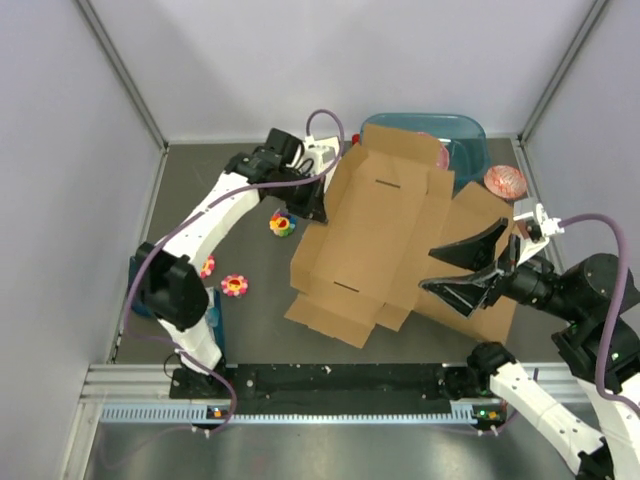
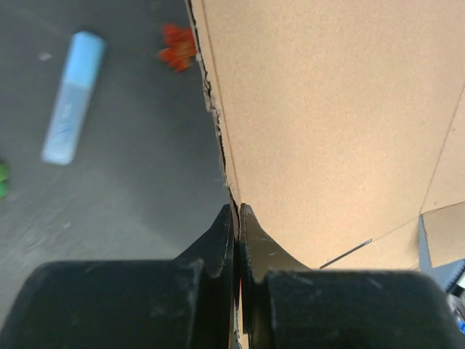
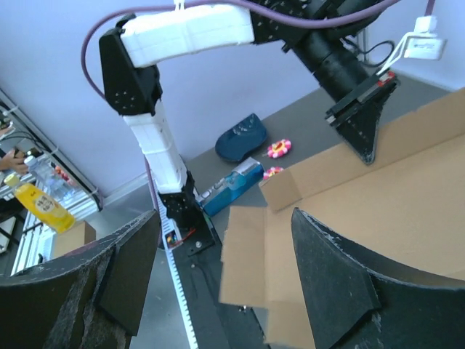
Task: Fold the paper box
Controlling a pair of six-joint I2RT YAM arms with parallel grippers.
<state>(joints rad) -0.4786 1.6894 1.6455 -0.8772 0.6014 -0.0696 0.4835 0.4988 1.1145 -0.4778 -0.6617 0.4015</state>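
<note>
The dark table (image 1: 250, 330) is under everything. On it, from the middle to the right side, lies the paper box (image 1: 385, 225). It is unfolded, with its left side held up off the table and its flaps spread out toward my bases. Its far flap reaches the teal tub (image 1: 470, 128) at the back of the table and covers part of the tub's front rim.

My left gripper (image 1: 312, 205) is at the left edge of the box. In the left wrist view the two fingers (image 2: 218, 240) are pressed together and the thin edge of the cardboard goes between them, so I have the box pinched there.

My right gripper (image 1: 478, 268) hangs above the right part of the box. Its jaws are spread wide apart and nothing is between them. The fingertips do not touch the cardboard.

Just right of the tub there is a round pink thing (image 1: 505, 180). On the bare table left of the box lie small flower toys, one of many colours (image 1: 283, 224) near my left gripper and one pink and yellow (image 1: 235, 286) nearer to my left arm. A light blue thing (image 2: 71, 109) shows in the left wrist view, well apart from the box edge.
</note>
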